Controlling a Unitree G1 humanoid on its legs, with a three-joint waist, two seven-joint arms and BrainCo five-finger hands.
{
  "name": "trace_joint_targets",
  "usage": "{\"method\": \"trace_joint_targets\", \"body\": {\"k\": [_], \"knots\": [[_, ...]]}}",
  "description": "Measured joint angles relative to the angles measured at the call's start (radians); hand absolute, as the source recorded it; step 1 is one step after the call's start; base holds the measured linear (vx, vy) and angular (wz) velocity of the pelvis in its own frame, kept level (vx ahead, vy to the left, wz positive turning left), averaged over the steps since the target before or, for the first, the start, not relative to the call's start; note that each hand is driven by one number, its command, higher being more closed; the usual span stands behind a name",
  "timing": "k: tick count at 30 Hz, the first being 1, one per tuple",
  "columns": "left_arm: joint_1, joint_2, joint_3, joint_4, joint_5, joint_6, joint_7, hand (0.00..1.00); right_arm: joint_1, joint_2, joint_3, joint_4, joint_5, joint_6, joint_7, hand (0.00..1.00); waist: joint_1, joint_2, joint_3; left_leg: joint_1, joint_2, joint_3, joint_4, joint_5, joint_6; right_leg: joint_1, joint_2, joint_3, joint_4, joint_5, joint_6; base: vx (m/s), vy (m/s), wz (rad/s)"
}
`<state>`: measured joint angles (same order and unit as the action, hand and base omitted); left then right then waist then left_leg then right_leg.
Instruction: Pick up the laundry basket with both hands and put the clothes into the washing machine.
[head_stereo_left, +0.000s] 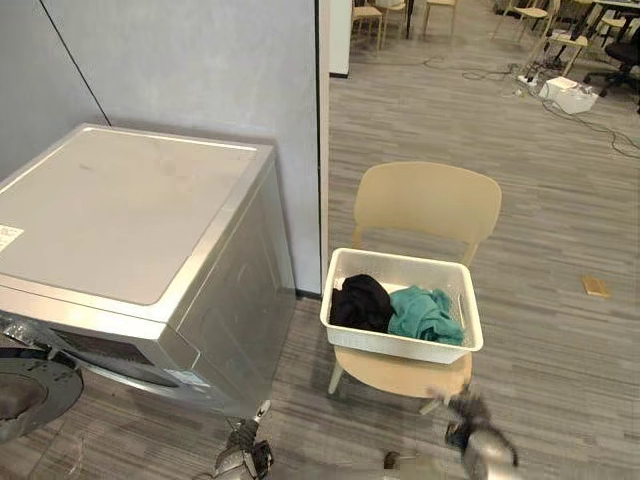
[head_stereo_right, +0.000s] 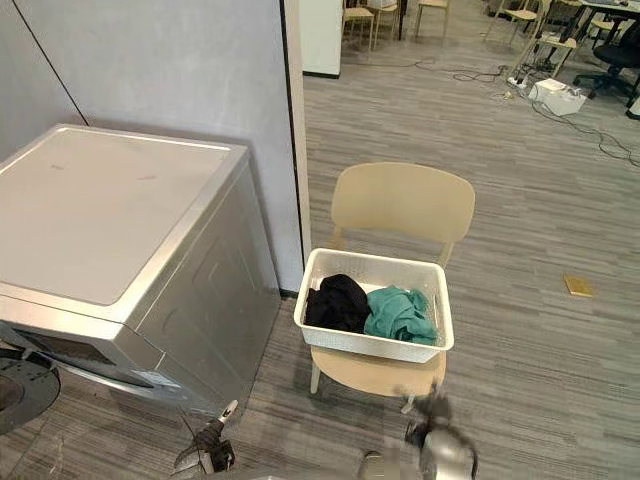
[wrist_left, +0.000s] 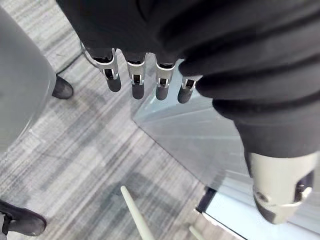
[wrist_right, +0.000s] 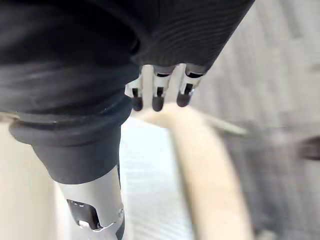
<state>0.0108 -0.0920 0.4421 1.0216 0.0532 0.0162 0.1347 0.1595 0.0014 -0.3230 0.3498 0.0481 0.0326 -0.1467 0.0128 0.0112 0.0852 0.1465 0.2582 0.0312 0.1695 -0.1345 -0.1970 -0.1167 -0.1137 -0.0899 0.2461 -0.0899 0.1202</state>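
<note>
A white laundry basket rests on the seat of a beige chair. Inside it lie a black garment and a teal garment. To its left stands the silver washing machine, whose round door hangs open at the lower left. My left hand is low over the floor, between the machine and the chair, fingers relaxed and holding nothing. My right hand hovers just in front of the chair's near right corner, open, its fingers above the seat edge and the basket's side.
A grey partition wall rises behind the machine and ends just left of the chair. A small brown item lies on the floor to the right. Far back are more chairs, cables and a white box.
</note>
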Motion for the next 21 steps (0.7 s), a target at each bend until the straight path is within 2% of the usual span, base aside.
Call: {"method": "trace_joint_targets", "body": {"k": [2,5,8,10,12,14,17,20,21], "knots": [[0.017,0.002,-0.001,-0.015,0.013,0.000,0.002,0.00,0.027,0.003,-0.014,-0.221,0.002,-0.028,-0.034,0.00,0.000,-0.009,-0.007,-0.012,0.005,0.002,0.004,0.014,-0.007,0.010,-0.003,-0.018,-0.029,0.005,-0.006,-0.06,-0.037,0.12],[0.036,0.001,-0.020,-0.042,0.067,0.000,0.004,0.00,0.005,0.003,-0.011,-0.411,-0.005,-0.080,-0.072,0.00,0.001,-0.011,-0.010,-0.016,0.014,0.038,0.002,0.021,-0.015,0.008,0.009,-0.007,-0.070,0.036,-0.013,-0.03,-0.036,-0.18],[0.037,0.009,-0.061,-0.043,0.081,-0.001,0.007,0.00,-0.051,0.000,0.016,-0.461,-0.026,-0.101,-0.099,0.00,0.001,-0.012,-0.015,-0.044,0.017,0.061,-0.001,0.021,-0.015,-0.013,0.022,0.014,-0.121,0.083,-0.021,-0.02,-0.014,-0.31],[0.027,0.019,-0.109,-0.043,0.087,-0.001,0.021,0.00,-0.127,-0.012,0.065,-0.459,-0.055,-0.102,-0.114,0.00,0.000,-0.014,-0.012,-0.080,0.018,0.065,-0.015,0.022,-0.018,-0.034,0.030,0.024,-0.168,0.141,-0.020,-0.01,0.003,-0.22],[0.009,0.027,-0.169,-0.044,0.086,-0.003,0.024,0.00,-0.242,-0.048,0.135,-0.418,-0.059,-0.105,-0.115,0.00,0.004,-0.021,0.010,-0.121,0.015,0.057,-0.017,0.022,-0.018,-0.053,0.032,0.020,-0.209,0.183,-0.025,-0.07,0.006,0.03],[-0.003,0.039,-0.210,-0.050,0.084,-0.005,0.026,0.00,-0.334,-0.079,0.171,-0.351,-0.059,-0.105,-0.113,0.00,0.006,-0.028,0.038,-0.143,0.011,0.042,-0.017,0.022,-0.018,-0.054,0.030,0.009,-0.221,0.195,-0.022,-0.09,0.003,0.25],[-0.032,0.049,-0.275,-0.075,0.066,-0.016,0.043,0.00,-0.547,-0.171,0.201,-0.130,-0.080,-0.104,-0.116,0.00,0.021,-0.037,0.108,-0.186,-0.002,-0.003,-0.016,0.017,-0.017,-0.068,0.018,-0.009,-0.251,0.231,-0.019,-0.15,0.049,0.32],[-0.066,0.074,-0.314,-0.109,0.005,-0.036,0.048,0.00,-0.792,-0.289,0.226,0.171,-0.086,-0.081,-0.117,0.00,0.051,-0.030,0.202,-0.250,-0.016,-0.033,-0.011,-0.010,-0.011,-0.118,0.005,-0.021,-0.254,0.270,-0.016,-0.16,0.045,0.18],[-0.076,0.081,-0.321,-0.111,-0.004,-0.039,0.049,0.00,-0.826,-0.307,0.227,0.206,-0.085,-0.076,-0.117,0.00,0.062,-0.028,0.220,-0.258,-0.019,-0.035,-0.006,-0.022,-0.007,-0.126,0.005,-0.018,-0.255,0.278,-0.014,-0.24,0.056,0.02]]}}
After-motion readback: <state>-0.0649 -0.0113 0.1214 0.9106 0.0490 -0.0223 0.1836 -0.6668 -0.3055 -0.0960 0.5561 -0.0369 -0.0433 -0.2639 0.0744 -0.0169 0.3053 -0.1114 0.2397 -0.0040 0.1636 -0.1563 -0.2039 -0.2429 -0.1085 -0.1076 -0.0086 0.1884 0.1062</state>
